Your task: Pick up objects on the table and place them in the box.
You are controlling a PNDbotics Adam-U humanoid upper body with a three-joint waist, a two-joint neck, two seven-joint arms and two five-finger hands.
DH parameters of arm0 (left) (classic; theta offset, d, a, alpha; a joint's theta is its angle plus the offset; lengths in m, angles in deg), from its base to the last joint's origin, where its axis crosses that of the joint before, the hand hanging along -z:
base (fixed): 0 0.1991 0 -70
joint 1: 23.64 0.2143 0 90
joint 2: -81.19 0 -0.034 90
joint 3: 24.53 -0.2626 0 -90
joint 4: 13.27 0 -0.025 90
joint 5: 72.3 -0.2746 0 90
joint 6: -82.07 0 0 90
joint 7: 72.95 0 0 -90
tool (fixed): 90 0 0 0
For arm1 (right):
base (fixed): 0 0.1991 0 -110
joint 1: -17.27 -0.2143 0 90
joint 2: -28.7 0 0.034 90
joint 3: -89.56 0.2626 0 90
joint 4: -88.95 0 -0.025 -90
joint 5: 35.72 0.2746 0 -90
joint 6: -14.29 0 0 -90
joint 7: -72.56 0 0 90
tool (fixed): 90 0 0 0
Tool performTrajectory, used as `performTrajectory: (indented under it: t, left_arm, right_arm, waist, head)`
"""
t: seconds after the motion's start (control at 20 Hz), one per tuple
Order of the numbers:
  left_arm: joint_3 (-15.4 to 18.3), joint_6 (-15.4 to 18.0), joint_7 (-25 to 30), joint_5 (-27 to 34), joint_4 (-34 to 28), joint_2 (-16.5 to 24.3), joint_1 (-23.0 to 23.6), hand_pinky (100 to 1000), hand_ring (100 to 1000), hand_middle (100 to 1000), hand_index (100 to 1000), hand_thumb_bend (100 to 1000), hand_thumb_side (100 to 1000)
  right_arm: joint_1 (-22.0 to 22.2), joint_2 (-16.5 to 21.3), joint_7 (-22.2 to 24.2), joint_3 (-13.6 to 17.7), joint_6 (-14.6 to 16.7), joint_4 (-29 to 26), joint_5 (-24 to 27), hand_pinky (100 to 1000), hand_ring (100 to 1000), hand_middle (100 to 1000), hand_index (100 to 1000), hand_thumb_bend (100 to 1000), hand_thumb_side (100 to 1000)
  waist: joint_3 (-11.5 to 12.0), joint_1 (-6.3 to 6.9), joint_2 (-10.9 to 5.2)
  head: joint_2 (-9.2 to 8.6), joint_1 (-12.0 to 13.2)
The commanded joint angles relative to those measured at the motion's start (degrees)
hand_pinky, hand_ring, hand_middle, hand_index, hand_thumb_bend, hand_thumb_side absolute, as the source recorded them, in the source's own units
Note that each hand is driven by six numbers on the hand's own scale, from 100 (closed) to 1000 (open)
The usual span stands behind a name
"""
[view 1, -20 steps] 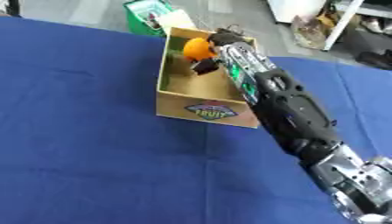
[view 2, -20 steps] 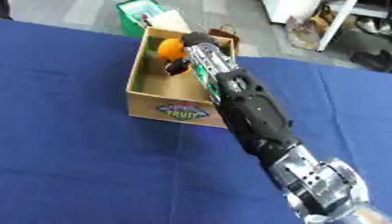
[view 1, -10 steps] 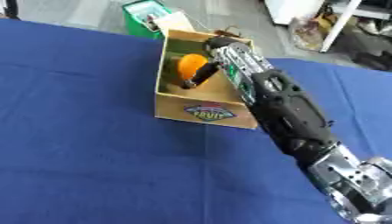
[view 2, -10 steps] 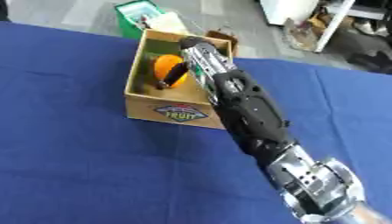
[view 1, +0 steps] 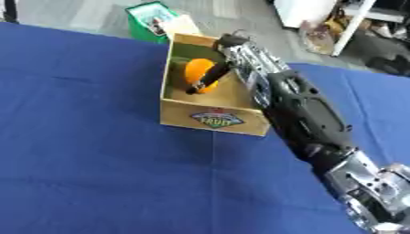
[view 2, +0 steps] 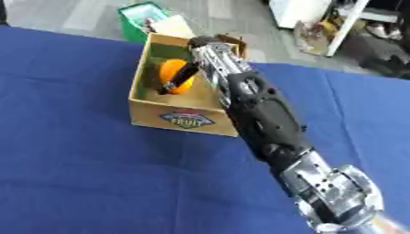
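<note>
An open cardboard box (view 1: 212, 119) with a fruit label on its front stands on the blue table (view 1: 96, 160). An orange round object (view 1: 198, 75) lies inside it, toward the left wall. My right arm comes in from the lower right and reaches over the box's right wall. My right hand (view 1: 234, 49) is at the box's far right corner. One straight black finger (view 2: 178, 81) slants down across the orange object and touches it. My left hand shows in neither view.
A green box (view 1: 150, 17) stands on the floor just behind the cardboard box, past the table's far edge. White furniture and clutter (view 1: 336, 27) sit beyond the far right edge. Blue cloth stretches left of and in front of the box.
The orange object has shifted a little away from the box's far wall. The finger now stretches out across it. The arm has barely shifted.
</note>
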Motion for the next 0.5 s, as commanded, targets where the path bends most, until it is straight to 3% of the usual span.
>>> performTrajectory:
  t: [0.05, 0.2, 0.35, 0.4, 0.5]
  left_arm:
    - [0.65, 0.1, -0.52, -0.14, -1.26, 1.0, -0.33, 481, 453, 437, 692, 100, 820]
    - [0.77, 0.14, -0.82, -0.22, -1.26, 1.08, -0.35, 481, 452, 436, 691, 100, 819]
    - [0.84, 0.23, -0.96, -0.24, -1.26, 1.02, -0.29, 481, 452, 436, 691, 100, 818]
    - [0.88, 0.27, -1.0, -0.28, -1.26, 1.0, -0.26, 481, 452, 436, 691, 100, 818]
    - [0.94, 0.39, -1.12, -0.3, -1.26, 0.97, -0.19, 481, 452, 436, 691, 100, 816]
  right_arm:
    - [0.85, 5.5, -2.54, -0.32, -1.26, -10.64, 6.22, 732, 1000, 794, 958, 705, 795]
    - [4.91, 9.65, -6.54, -0.05, -5.4, -24.44, 11.12, 707, 1000, 769, 942, 522, 966]
    - [10.54, 12.73, -12.72, 2.27, -10.43, -40.64, 16.84, 680, 992, 749, 926, 157, 1000]
    - [12.46, 13.35, -15.34, 3.19, -12.19, -45.71, 19.55, 672, 995, 758, 923, 100, 1000]
    - [15.94, 13.98, -21.97, 5.02, -14.55, -53.54, 25.93, 666, 991, 740, 919, 100, 1000]
  waist:
    - [-0.35, 0.8, -1.34]
    - [-0.83, 0.92, -1.19]
    - [-1.49, 1.33, -0.93]
    - [-1.68, 1.49, -0.85]
    - [-2.15, 1.95, -0.74]
  head:
    - [-0.29, 0.66]
    - [0.07, 1.38]
    - [0.85, 1.48]
    - [1.07, 1.43]
    - [1.64, 1.0]
